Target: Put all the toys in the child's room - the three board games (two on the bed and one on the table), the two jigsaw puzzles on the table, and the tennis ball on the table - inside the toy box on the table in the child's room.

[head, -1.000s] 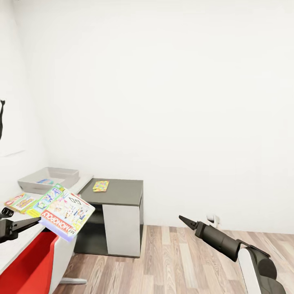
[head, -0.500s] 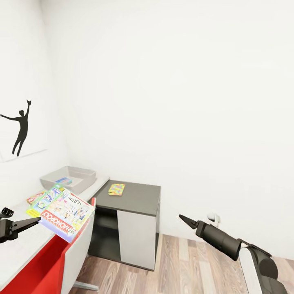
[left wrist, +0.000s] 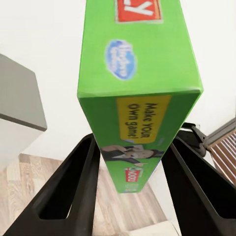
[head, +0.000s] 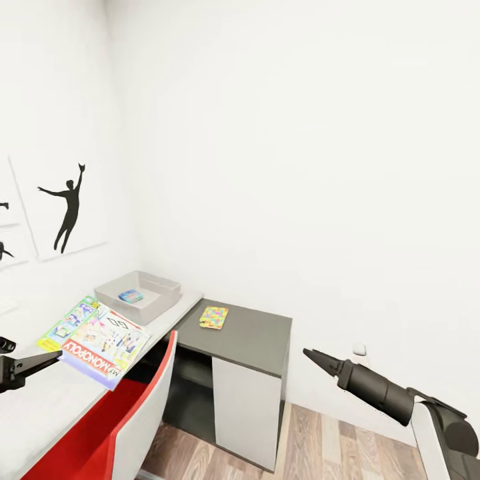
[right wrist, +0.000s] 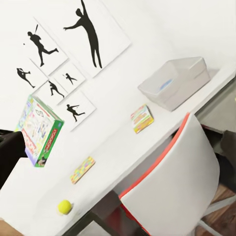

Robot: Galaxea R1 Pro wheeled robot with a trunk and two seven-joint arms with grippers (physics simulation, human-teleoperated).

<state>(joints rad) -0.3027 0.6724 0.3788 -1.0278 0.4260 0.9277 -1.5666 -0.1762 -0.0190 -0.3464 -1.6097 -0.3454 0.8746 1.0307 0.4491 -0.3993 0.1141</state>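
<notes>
Clamped between the left gripper's point(left wrist: 132, 194) two black fingers is a green-and-white board game point(head: 95, 333), held above the near left part of the table point(head: 40, 400). Farther along the table sits the toy box point(head: 139, 294) with a small blue item inside. One jigsaw puzzle point(head: 214, 317) lies on the dark cabinet top to the right. On the table also lie another board game point(right wrist: 142, 118), a second puzzle point(right wrist: 82, 169) and the tennis ball point(right wrist: 64, 207). Out to the right over the floor, the right gripper point(head: 312, 355) has its tips wide apart.
</notes>
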